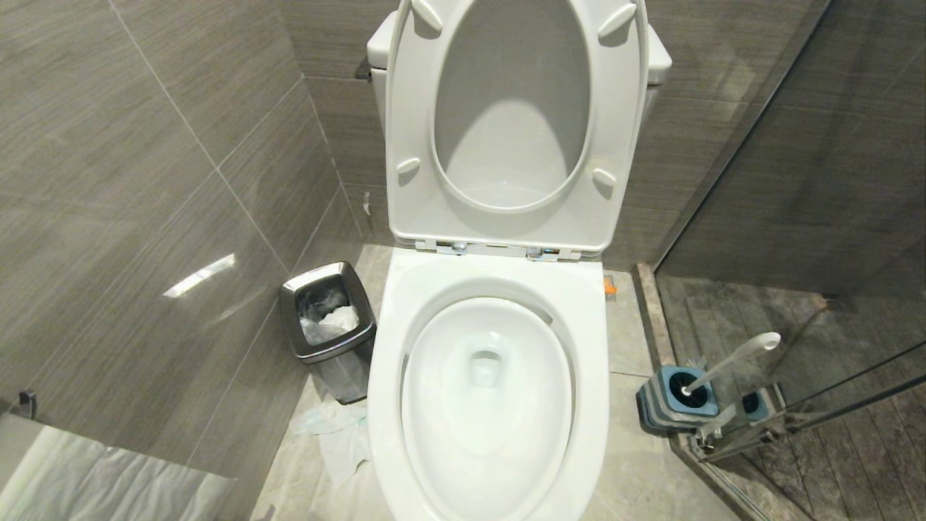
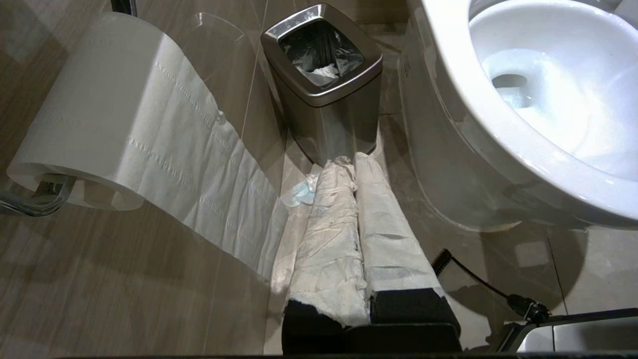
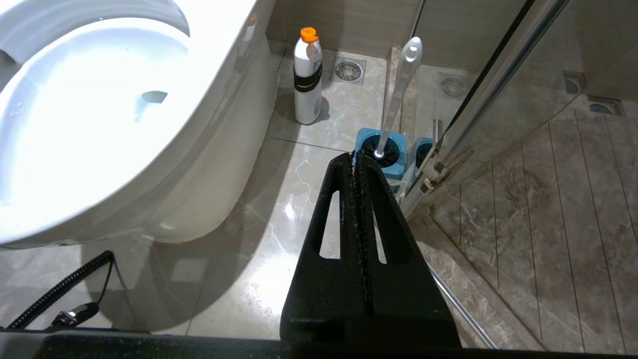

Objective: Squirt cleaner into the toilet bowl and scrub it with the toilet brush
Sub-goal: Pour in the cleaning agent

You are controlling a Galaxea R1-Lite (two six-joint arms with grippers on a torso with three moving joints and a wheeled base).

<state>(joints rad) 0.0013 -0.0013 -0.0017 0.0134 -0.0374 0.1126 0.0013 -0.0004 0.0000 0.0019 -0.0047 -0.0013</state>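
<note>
Cleaner stands untouched on the floor beside the bowl; brush sits in its holder nearby. Bowl shows no blue liquid. Both tools, left and right, closed together, empty. Nothing started.

Head view down onto toilet bowl

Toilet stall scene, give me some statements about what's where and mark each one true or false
1. The white hinged seat and lid of the glossy white ceramic toilet bowl stand raised. True.
2. The slim whitish toilet brush lies inside the bowl. False: it stands in its blue-and-grey square holder on the floor.
3. The small white cleaner bottle with the orange cap stands upright on the floor beside the toilet. True.
4. The right gripper holds the bottle. False: its jaws are shut on nothing.
5. The small steel bin is tipped over. False: it stands upright.
</note>
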